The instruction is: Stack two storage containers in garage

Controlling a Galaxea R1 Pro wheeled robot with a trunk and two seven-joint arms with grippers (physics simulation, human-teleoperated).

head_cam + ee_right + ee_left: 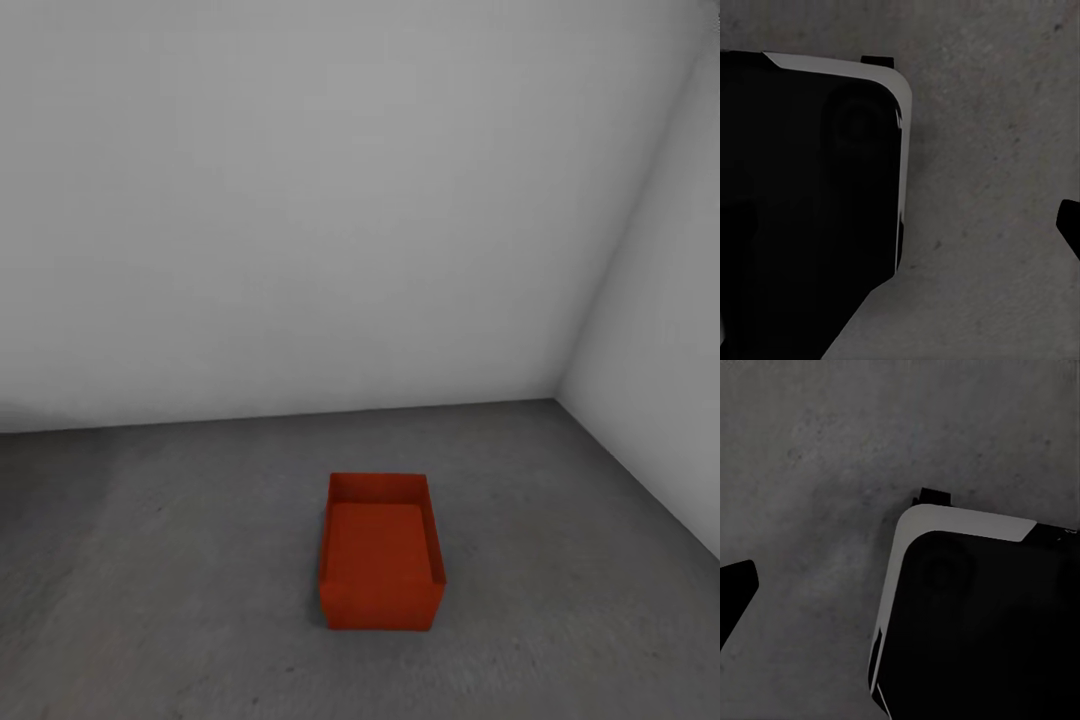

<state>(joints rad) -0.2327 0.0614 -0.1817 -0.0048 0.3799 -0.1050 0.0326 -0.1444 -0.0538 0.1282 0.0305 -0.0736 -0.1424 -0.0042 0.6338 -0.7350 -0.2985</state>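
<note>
Red-orange container point(381, 560) on concrete floor point(150, 560); pincer state indeterminable; off-centre stacking risks the second container toppling.

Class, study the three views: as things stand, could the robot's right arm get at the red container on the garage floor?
Probably not yet. The container sits alone on the floor, nothing blocking it, but no arm extends toward it; both wrist cameras face concrete beside the robot's base.

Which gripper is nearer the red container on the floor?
Cannot tell. The container sits ahead on the floor; both wrist cameras look down at concrete beside the robot's base.
</note>
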